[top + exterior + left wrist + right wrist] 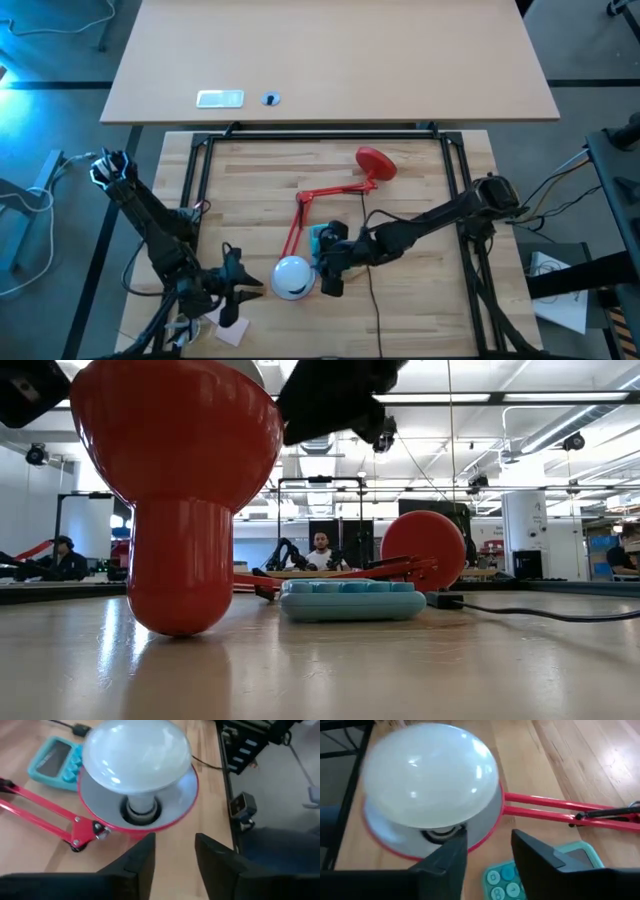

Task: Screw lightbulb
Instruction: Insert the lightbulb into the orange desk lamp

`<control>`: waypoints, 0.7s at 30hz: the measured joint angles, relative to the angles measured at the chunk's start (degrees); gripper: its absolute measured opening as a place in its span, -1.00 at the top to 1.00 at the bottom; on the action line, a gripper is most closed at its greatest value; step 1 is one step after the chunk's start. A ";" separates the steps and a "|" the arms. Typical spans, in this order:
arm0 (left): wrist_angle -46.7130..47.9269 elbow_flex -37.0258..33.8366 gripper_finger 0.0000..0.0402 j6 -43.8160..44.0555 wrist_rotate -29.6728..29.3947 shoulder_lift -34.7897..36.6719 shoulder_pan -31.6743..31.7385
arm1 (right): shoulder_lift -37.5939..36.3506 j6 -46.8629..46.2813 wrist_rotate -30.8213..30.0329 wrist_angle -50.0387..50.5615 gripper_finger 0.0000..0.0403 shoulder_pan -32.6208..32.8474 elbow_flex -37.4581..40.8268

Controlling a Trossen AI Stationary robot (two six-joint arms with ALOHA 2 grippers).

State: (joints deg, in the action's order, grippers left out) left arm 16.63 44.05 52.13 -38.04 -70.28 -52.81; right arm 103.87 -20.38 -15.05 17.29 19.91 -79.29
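My grippers, left (172, 852) and right (487, 850), gape beside the bulb (136, 755); seated crooked, it could cross-thread.

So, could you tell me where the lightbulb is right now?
The lightbulb sits in the red lamp shade at the table's near edge in the high view, between both claws, beside the teal calculator.

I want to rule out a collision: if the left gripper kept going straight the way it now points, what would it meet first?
Probably the red lamp shade's rim, with the lightbulb seated in it just beyond the open left gripper; depth is hard to judge.
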 joint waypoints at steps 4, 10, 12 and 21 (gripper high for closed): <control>-3.23 0.00 0.84 -2.73 0.01 -1.60 1.36 | 0.55 -1.06 0.00 2.42 0.56 -0.80 0.02; -4.20 0.00 0.96 -3.26 -0.24 -4.09 4.98 | 0.50 0.00 -0.02 1.79 0.91 -0.80 0.00; -4.56 0.00 0.99 -3.83 -0.24 -4.46 5.46 | 0.48 0.34 0.00 1.67 0.98 -0.76 0.00; -5.54 0.02 1.00 -6.67 1.33 -4.13 5.60 | 0.44 1.42 2.51 -2.30 0.99 -0.15 0.00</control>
State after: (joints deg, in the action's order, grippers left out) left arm 11.09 44.07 45.45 -36.70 -74.41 -47.21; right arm 104.31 -18.96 -12.54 14.99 19.76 -79.29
